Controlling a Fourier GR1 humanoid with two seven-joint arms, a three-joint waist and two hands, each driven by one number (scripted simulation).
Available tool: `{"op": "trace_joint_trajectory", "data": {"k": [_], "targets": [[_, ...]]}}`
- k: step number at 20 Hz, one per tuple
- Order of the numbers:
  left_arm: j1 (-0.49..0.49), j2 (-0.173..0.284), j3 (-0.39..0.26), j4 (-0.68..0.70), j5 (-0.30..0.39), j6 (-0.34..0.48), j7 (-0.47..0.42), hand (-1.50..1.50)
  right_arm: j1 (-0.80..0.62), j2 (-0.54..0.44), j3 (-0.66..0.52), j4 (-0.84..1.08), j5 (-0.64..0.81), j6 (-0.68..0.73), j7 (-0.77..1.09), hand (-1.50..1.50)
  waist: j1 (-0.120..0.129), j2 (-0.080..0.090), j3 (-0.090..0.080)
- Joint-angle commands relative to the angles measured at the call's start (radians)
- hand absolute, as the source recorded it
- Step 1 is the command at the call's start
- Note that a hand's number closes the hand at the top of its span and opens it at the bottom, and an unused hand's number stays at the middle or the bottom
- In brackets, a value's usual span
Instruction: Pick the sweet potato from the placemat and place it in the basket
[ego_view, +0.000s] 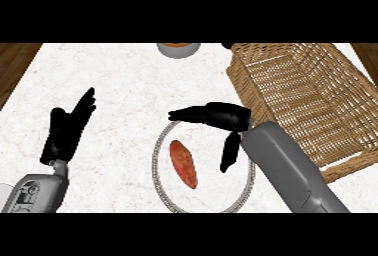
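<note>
Down in the lower middle of the frame, the sweet potato (183, 164) is lying on the round white placemat (164, 140), long axis running roughly top to bottom with a slight tilt. We'd guess it's stiff and fairly solid, a bit heavy for its size, not fragile, with a dull skin that shouldn't slip much, so we'd take it across the fat middle instead of the tapered ends. Our right hand (218, 116) hangs just above and to the right of it, fingers spread loose and holding nothing, thumb dangling down beside the potato but apart from it. The wicker basket (295, 90) sits at the upper right, just beside the mat. Our left hand (66, 131) rests open at the left, fingers up. There's a small bowl (178, 49) at the top edge.
</note>
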Motion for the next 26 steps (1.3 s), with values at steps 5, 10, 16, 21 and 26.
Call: {"op": "trace_joint_trajectory", "data": {"k": [5, 10, 16, 21, 26], "targets": [[0.014, -0.029, 0.011, -0.064, -0.031, 0.000, 0.039, 0.00, -0.017, 0.086, -0.025, 0.038, 0.075, 0.016, 0.009, -1.50, 0.002, -0.001, 0.000], [-0.016, -0.030, 0.037, 0.017, -0.032, -0.054, -0.010, 0.00, 0.032, 0.113, -0.024, 0.069, 0.129, -0.044, -0.047, -1.50, -0.002, 0.000, 0.000], [0.002, -0.059, 0.045, 0.005, -0.061, -0.022, -0.005, 0.00, 0.016, 0.129, 0.038, 0.077, 0.105, -0.026, 0.032, -1.50, 0.002, -0.001, 0.000], [-0.013, -0.059, 0.044, -0.006, -0.080, -0.041, 0.025, 0.00, 0.031, 0.130, 0.082, 0.122, 0.100, -0.087, 0.030, -1.50, 0.003, 0.000, 0.000], [-0.038, -0.065, 0.077, 0.042, -0.067, -0.059, -0.010, 0.00, 0.019, 0.130, 0.131, 0.180, 0.051, -0.136, 0.012, -1.50, 0.005, 0.001, 0.000]]}}
